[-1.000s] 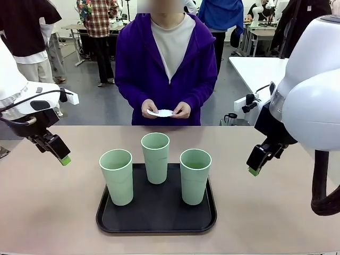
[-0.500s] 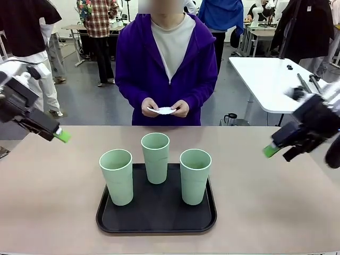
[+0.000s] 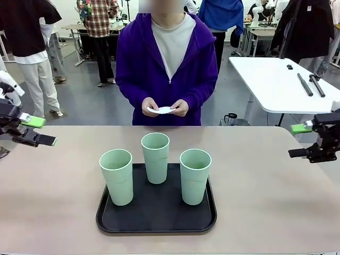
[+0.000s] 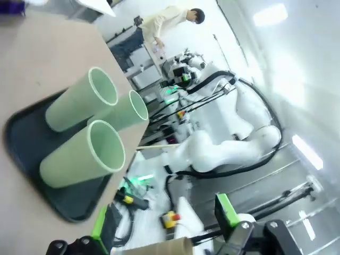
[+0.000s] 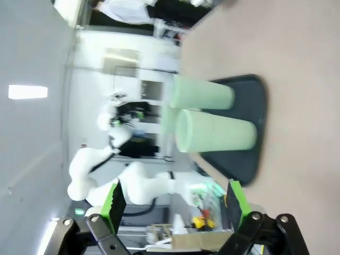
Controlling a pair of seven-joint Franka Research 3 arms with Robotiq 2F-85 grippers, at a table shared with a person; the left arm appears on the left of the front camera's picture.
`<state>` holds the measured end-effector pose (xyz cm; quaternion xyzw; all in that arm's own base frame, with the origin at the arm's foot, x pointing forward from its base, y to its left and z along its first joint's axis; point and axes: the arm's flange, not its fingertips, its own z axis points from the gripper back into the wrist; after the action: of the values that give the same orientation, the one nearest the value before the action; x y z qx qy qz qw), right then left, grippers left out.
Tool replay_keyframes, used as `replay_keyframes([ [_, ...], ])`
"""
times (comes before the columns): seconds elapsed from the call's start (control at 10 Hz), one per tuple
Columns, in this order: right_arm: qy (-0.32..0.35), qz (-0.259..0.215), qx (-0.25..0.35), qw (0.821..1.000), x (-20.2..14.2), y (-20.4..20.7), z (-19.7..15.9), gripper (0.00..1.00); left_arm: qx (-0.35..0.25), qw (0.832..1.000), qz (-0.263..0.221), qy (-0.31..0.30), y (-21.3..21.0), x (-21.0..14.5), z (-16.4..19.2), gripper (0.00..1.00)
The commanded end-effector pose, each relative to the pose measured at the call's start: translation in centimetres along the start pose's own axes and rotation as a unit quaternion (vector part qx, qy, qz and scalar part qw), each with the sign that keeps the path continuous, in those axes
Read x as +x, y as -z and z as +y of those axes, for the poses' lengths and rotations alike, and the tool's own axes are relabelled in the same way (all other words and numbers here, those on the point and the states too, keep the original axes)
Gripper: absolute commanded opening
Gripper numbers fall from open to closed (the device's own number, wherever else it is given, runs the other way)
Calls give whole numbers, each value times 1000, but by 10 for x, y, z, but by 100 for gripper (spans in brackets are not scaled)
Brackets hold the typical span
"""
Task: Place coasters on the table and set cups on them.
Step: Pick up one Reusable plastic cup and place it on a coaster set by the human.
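Three mint-green cups (image 3: 117,176) (image 3: 155,157) (image 3: 195,176) stand upright on a black tray (image 3: 156,225) in the middle of the beige table (image 3: 276,204). Across the table a person holds white coasters (image 3: 163,111) in both hands at waist height. My left gripper (image 3: 37,130) hovers open over the table's far left edge, fingers pointing inward. At the far right edge my right gripper (image 3: 300,140) also stands open and turned sideways. The left wrist view looks past its open gripper (image 4: 162,223) at the cups (image 4: 79,154). Beyond the open gripper (image 5: 175,204) in the right wrist view stand cups (image 5: 215,130) on the tray (image 5: 249,159).
A white table (image 3: 271,79) with dark tools stands behind at the right. Bare tabletop lies on both sides of the tray and between it and the person. Other people stand farther back in the room.
Both arms have risen, the right one also swinging outward to the table's right edge, and the grippers have turned sideways. Cups and the person's hands have not moved.
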<state>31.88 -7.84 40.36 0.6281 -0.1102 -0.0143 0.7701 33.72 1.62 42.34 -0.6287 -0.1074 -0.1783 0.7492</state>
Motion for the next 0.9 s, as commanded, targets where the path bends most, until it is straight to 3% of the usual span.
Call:
replay_keyframes([
  [0.0, 3, -9, 15, 1000, -39, 11, -17, 100, 32, 997, -6, -74, -28, 7, 18, 100],
  [0.7, 2, -20, -19, 1000, -52, -2, -7, 100, 116, 978, -66, -160, -94, -16, 20, 100],
  [0.8, 19, -22, -13, 999, -10, -23, -18, 100, 68, 986, -68, -135, -84, -10, 25, 100],
])
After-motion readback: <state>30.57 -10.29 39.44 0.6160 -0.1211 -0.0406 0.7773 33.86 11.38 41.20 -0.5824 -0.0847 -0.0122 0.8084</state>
